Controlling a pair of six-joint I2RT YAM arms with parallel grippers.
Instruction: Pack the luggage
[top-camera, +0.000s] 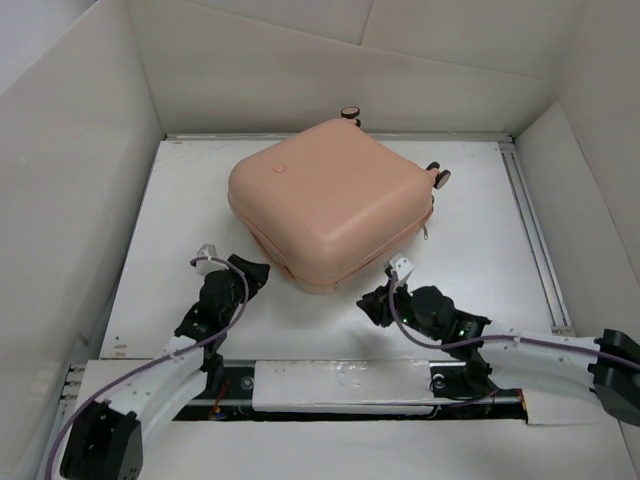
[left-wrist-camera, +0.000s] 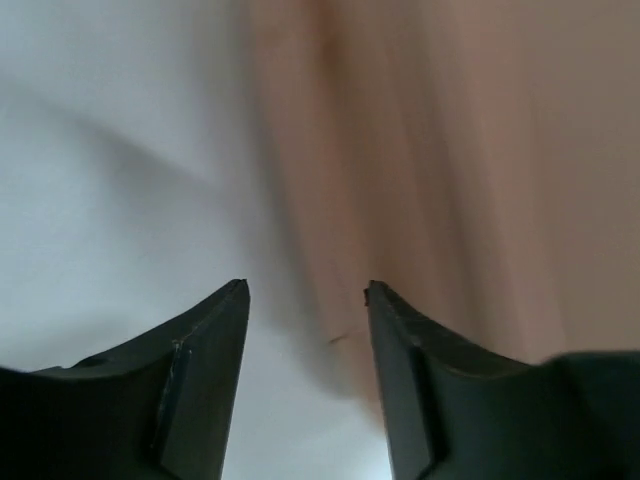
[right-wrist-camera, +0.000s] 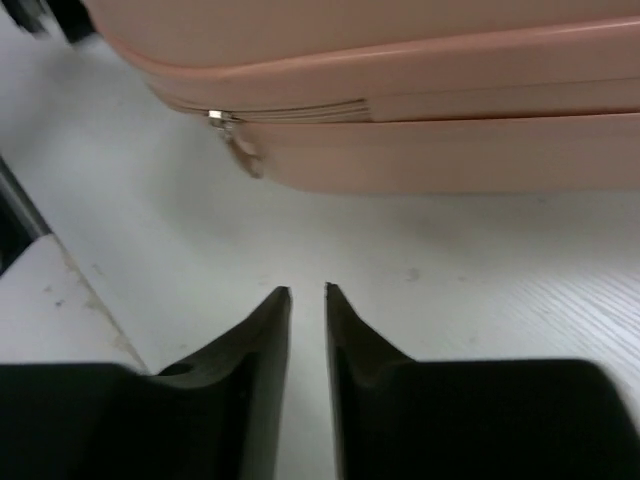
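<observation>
Nearest the overhead camera, the left arm (top-camera: 140, 400) and the right arm (top-camera: 540, 350) are seen bolted to a rail (top-camera: 340, 385) at the near edge of the table (top-camera: 180, 220). White walls (top-camera: 300, 70) are set around the table on three sides.

The luggage (top-camera: 330, 205) is laid flat and closed on the table, toward the far middle, and is turned so that one rounded corner is pointed at the arms. Two wheels (top-camera: 440, 178) are seen on its far and right sides.

The left gripper (top-camera: 252, 270) is placed just beside the near-left side of the luggage. Its jaws are parted to a middling width and nothing is held between them. Only a blurred pink shell is shown ahead in the left wrist view, and contact cannot be told.

The right gripper (top-camera: 375, 303) is held low over the table, near the near-right side of the luggage but apart from it. Its jaws are drawn to a narrow slit with nothing gripped. A zipper pull (right-wrist-camera: 235, 140) is seen hanging from the seam ahead of it.
</observation>
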